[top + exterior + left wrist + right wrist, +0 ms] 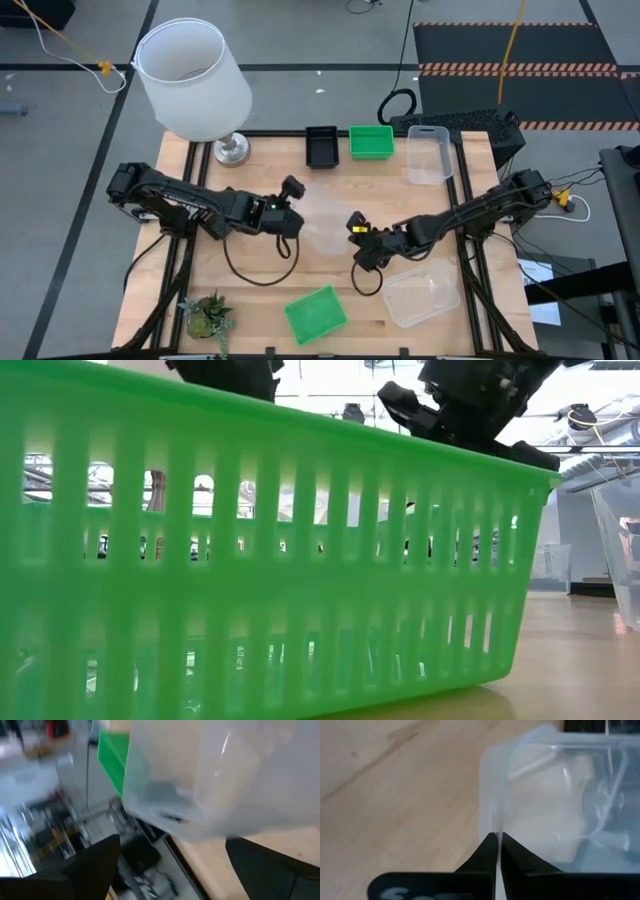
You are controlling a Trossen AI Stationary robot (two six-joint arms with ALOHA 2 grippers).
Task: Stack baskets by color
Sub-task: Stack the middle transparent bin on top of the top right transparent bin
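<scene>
A clear basket point(322, 222) is at the table's middle, between my two grippers. My right gripper point(356, 232) is shut on it from its right side. My left gripper point(298, 212) stands open just left of it; in the left wrist view the clear basket point(225, 775) is just ahead of the spread fingers point(95, 865), with nothing between them. A black basket point(321, 146), a green basket point(371, 141) and a clear basket point(428, 153) stand in a row at the far edge. Another green basket point(315, 313) and another clear basket point(422, 296) lie near the front edge. My right gripper pinches the middle clear basket's thin side wall point(497, 820) close to a corner of its rim, one finger inside and one outside. The fingers come slanting down from the table's right side.
A big white lampshade point(192, 78) on a metal foot stands at the far left corner. A small potted plant point(207, 316) sits at the near left corner. The near green basket point(270, 560) fills the low view. Bare wood lies left of the middle.
</scene>
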